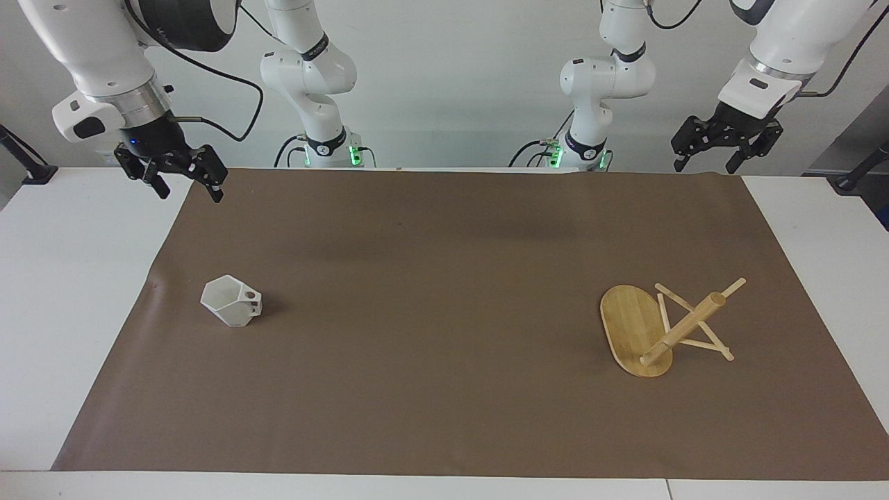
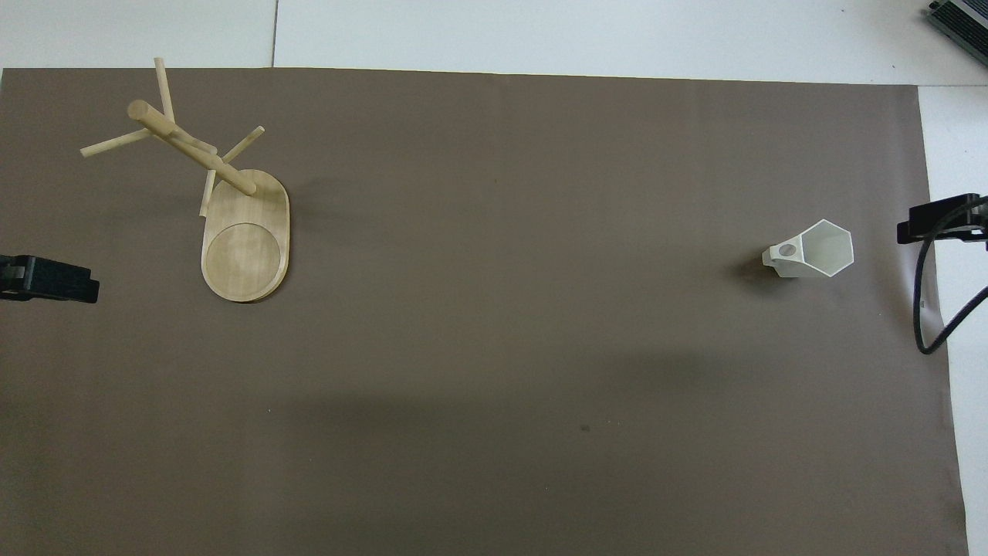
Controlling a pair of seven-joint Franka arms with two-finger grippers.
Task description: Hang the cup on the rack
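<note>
No readable text anywhere: small dark lettering sits on the arm joints, too tiny to make out; nothing printed on the tabletop items.

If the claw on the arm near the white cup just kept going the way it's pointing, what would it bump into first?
The right gripper points down, tilted a little toward the mat. Going on, it would probably meet the edge of the brown mat or the white table beside it first. The cup looks out of that line, though depth is hard to judge.

White faceted cup (image 1: 233,301) stands upright, well apart from the upright bamboo rack (image 1: 635,332).
</note>
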